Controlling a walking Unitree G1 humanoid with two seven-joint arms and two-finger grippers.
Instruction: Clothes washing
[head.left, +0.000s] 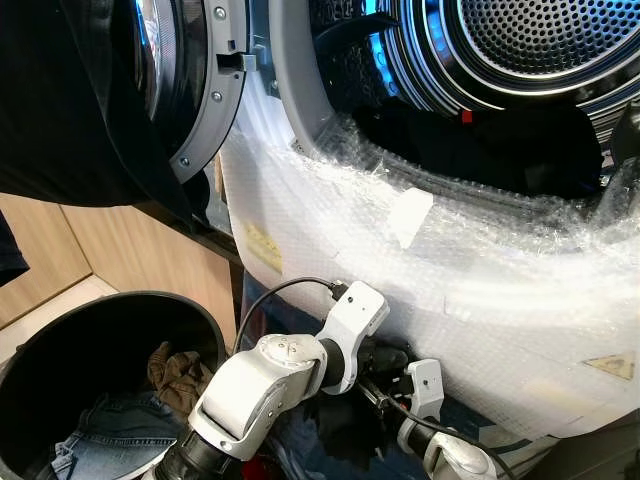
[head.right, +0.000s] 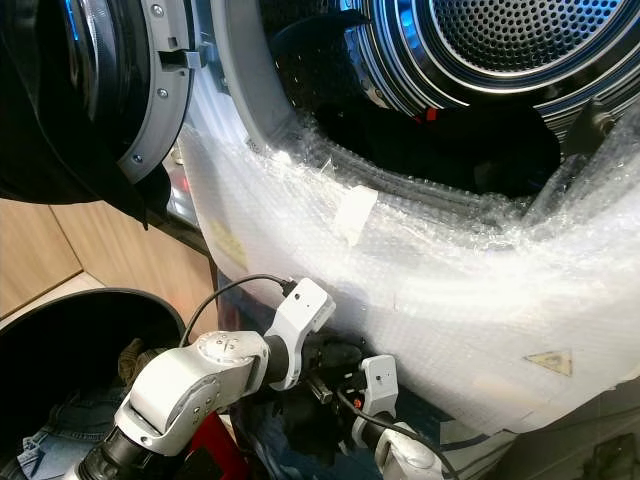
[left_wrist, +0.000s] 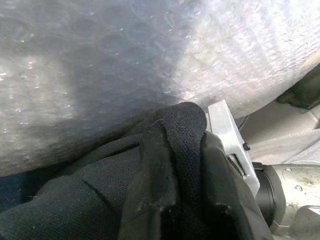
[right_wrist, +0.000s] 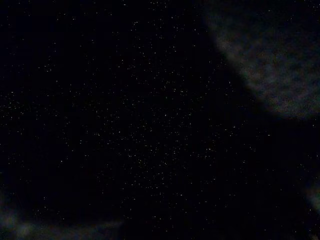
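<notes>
Observation: the washing machine (head.left: 330, 120) stands with its door (head.left: 190, 80) swung open to the left and its drum (head.left: 540, 40) exposed at upper right. The front panel below the opening is wrapped in bubble wrap (head.left: 480, 260). Dark laundry already lies in the bottom of the opening.

The left end effector (head.left: 385, 360) sits low, against the foot of the wrapped panel. In the left wrist view a black garment (left_wrist: 165, 190) is bunched between its fingers and pressed against the wrap. It appears clamped on this cloth, and the fingers themselves are in plain view.

The right end effector (head.left: 425, 385) lies just beside the left, low at the same spot. Its wrist view is almost wholly dark, and I cannot tell whether its fingers are apart or together.

A black laundry basket (head.left: 40, 340) stands on the floor at near left, holding jeans (head.left: 100, 435) and a brown item (head.left: 175, 370).

Judged risks:
- The garment is held well below the drum opening. Lifting it along the panel may drag it on the bubble wrap, snagging or tearing the film.
- The grip is on a bunched fold; a loose tail could hang down and catch on the lip of the opening, leaving cloth draped outside.
- With both arms crowded together, one may foul the cable (head.left: 285, 290) at the left wrist.
- The open door at left narrows the swing path.
</notes>
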